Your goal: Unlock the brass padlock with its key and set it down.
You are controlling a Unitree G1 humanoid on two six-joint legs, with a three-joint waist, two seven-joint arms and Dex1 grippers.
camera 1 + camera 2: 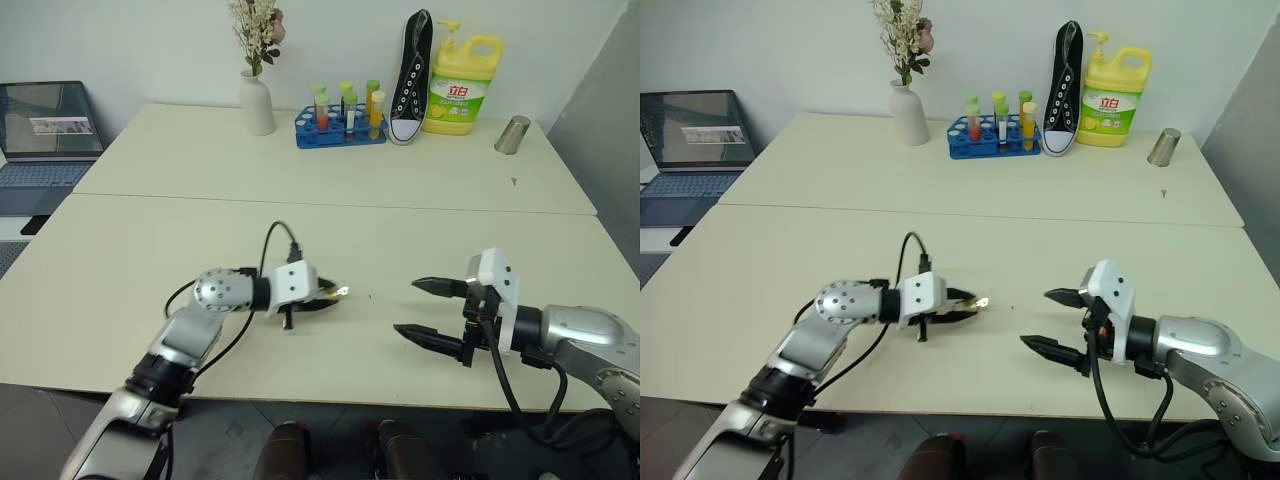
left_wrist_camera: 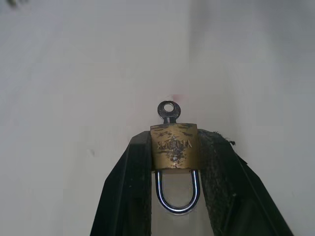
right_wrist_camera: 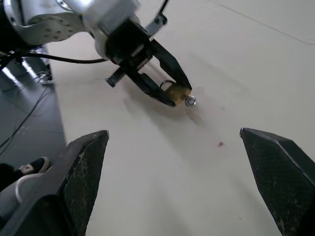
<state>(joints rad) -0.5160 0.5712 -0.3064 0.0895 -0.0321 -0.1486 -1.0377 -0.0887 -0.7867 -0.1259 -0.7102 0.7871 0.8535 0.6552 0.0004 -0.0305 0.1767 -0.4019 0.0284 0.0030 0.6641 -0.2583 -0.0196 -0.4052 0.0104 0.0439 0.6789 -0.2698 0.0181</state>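
1. Left gripper (image 1: 335, 295) is closed on the brass padlock (image 2: 174, 146); the lock body is pinched between the two black fingers (image 2: 129, 187), the silvery shackle (image 2: 177, 192) lies back between them toward the wrist, and the key (image 2: 169, 110) is seen standing out from the far end of the body, past the fingertips

2. Right gripper (image 1: 430, 312) is held wide open and empty, well apart from the padlock, above the cream table (image 1: 150, 250), with its tips turned toward the left gripper

3. A slip of the padlock is judged the first risk: only the narrow sides of a very small smooth body are held, so a push from the right fingers on the key could turn the lock in the pinch or drive it out

4. A missed grasp on the key is also possible: only its small ring is exposed, and the right fingers are much thicker than it, so the key could be bent or pulled out instead of turned

5. Whether the shackle is still locked cannot be told from these views; because it lies between the left fingers, it is judged that it may be blocked from springing open

6. If the padlock is dropped, it would fall on the table just below, near the small red mark (image 3: 220, 144)
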